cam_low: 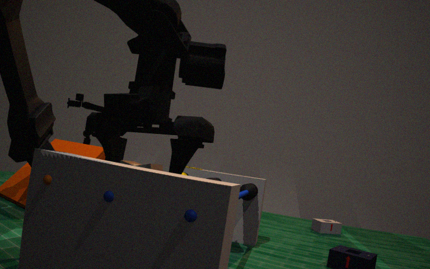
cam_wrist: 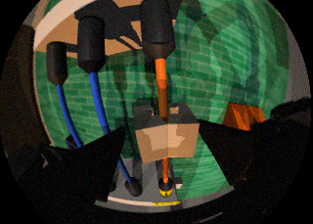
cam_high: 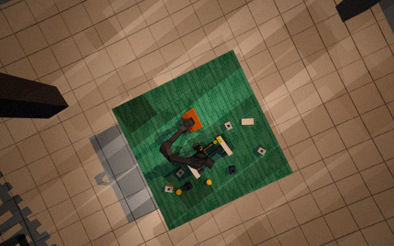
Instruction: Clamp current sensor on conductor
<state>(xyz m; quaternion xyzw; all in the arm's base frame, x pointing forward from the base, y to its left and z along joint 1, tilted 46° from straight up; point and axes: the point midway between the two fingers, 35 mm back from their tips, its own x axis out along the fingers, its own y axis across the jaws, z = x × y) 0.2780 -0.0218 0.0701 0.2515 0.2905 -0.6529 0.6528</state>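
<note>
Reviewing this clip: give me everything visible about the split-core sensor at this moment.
The split-core sensor is a small, boxy block, tan on its lit faces and dark grey on the shaded ones, plastic-looking. It sits around the orange conductor, which passes through it, between the two end boards. Two raised parts show on top. The open claw straddles it, its fingers spread apart. I can't tell whether it has latched, or see its arrow.

Looks like an electrical test area here: orange and blue conductors (cam_wrist: 98, 99) strung between two upright panels (cam_high: 225, 145) (cam_low: 127, 213), a robot arm (cam_high: 182, 160) (cam_low: 155, 63) above, tiled floor (cam_high: 284, 60) all round.
</note>
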